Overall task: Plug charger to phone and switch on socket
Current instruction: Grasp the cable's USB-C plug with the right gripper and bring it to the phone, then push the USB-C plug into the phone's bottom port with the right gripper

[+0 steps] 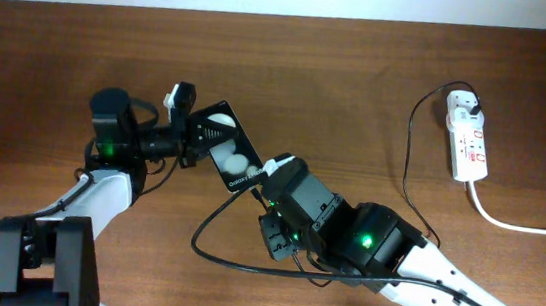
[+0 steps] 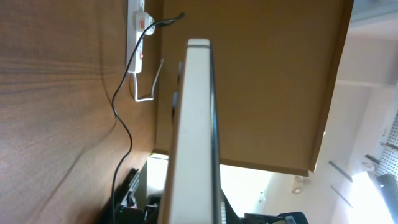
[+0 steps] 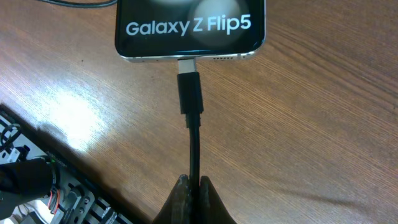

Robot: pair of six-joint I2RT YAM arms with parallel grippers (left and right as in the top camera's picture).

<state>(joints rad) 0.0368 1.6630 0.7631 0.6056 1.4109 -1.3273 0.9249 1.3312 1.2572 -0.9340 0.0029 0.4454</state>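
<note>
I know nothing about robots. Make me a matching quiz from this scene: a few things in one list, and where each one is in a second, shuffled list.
Things:
1 phone
2 cable
3 socket
4 white plug

Places:
A pinched in the right claw
B lying flat, untouched, off to the right
C held by the left claw
D plugged into the socket's end

Pairs: 1-C, 2-A, 3-B, 4-D
</note>
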